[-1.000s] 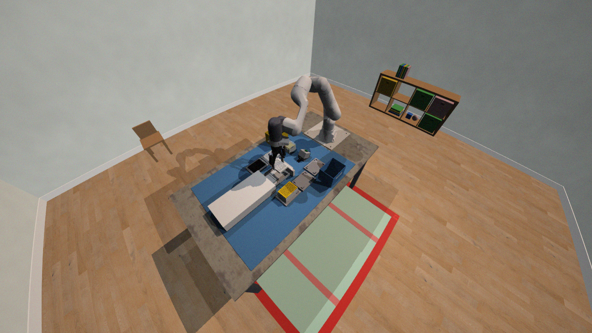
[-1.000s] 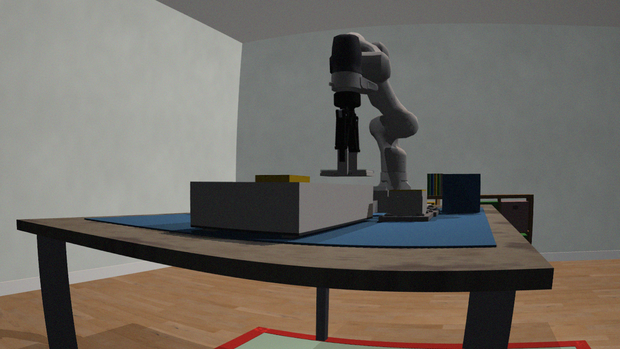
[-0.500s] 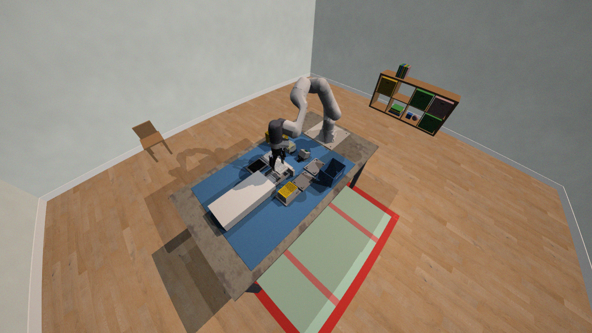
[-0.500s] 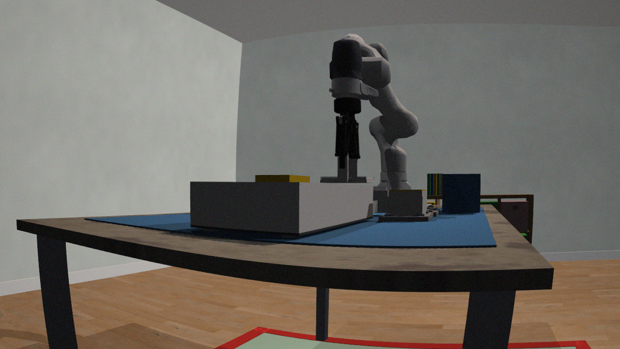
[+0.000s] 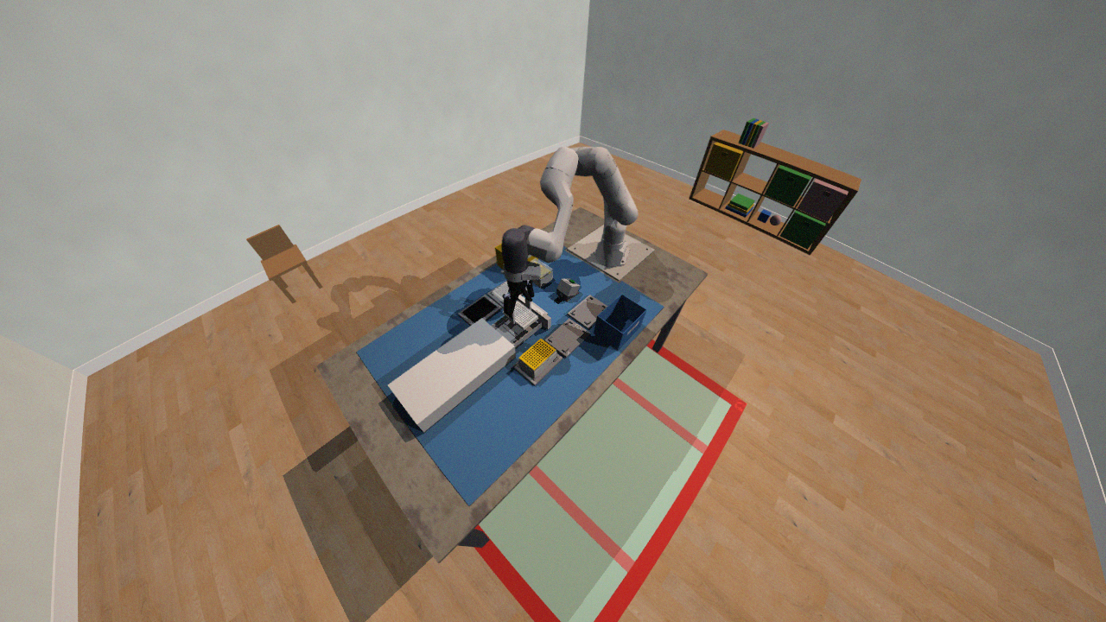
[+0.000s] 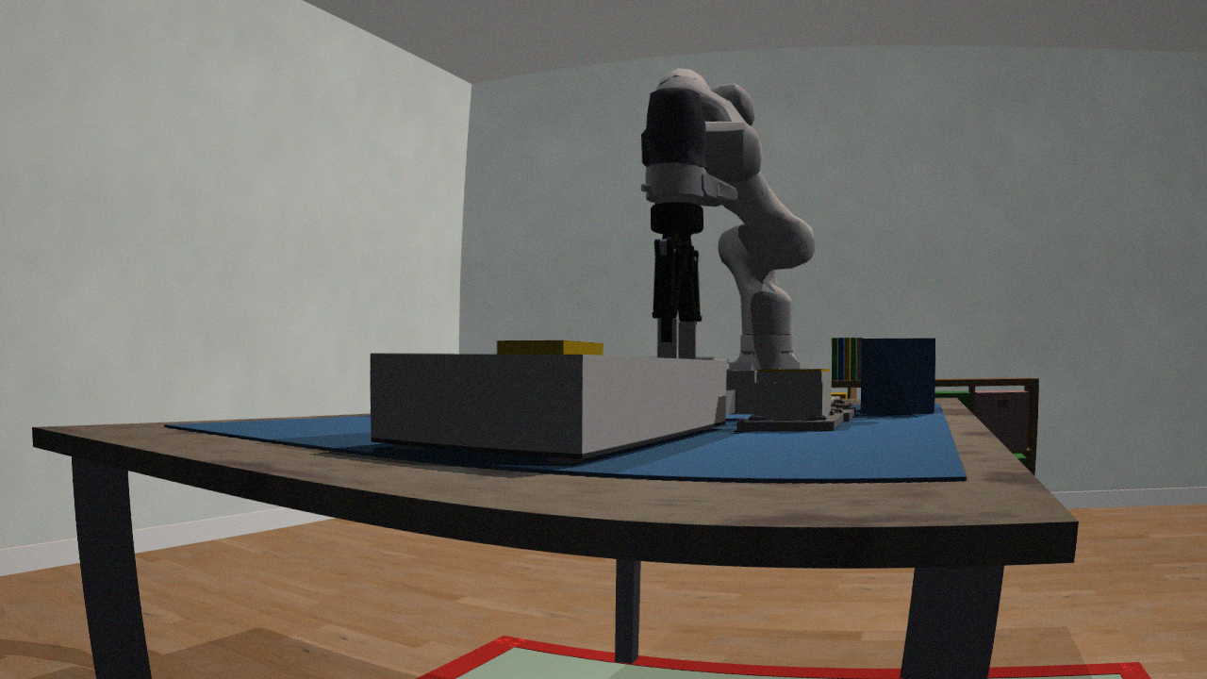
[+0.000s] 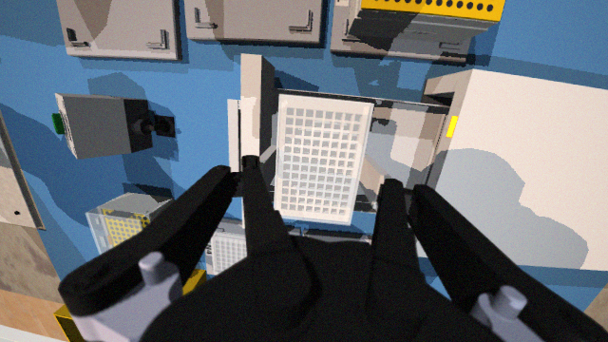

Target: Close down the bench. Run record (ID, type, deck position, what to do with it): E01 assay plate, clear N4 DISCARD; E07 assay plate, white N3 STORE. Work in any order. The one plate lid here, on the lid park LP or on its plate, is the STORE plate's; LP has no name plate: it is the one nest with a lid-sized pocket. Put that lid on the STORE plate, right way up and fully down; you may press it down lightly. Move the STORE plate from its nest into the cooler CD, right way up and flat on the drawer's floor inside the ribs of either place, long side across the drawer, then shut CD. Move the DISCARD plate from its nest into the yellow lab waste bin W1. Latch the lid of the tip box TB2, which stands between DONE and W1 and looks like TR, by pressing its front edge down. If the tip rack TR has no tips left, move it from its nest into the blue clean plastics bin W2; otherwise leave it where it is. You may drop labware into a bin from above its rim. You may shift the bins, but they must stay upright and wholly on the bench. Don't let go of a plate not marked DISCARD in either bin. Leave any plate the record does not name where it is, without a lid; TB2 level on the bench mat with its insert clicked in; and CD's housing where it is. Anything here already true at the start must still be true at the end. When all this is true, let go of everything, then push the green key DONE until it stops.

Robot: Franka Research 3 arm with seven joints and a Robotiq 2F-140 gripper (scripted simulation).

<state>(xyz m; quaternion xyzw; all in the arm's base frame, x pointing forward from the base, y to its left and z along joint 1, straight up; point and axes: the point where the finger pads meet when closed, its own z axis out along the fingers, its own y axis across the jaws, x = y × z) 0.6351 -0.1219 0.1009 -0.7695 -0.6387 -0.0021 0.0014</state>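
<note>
My gripper is shut on the white assay plate, which carries its lid. I hold it by its long sides over the open drawer of the cooler CD, with its long side across the drawer. In the top view the plate is still above the drawer walls. In the exterior view my fingers dip behind the cooler housing, which hides the plate. It does not touch the drawer floor. The tip rack TR has a yellow top.
The DONE key box and tip box TB2 lie left of the drawer front. Two empty nests lie beyond. A clear plate shows by the yellow bin. The blue bin stands at the right.
</note>
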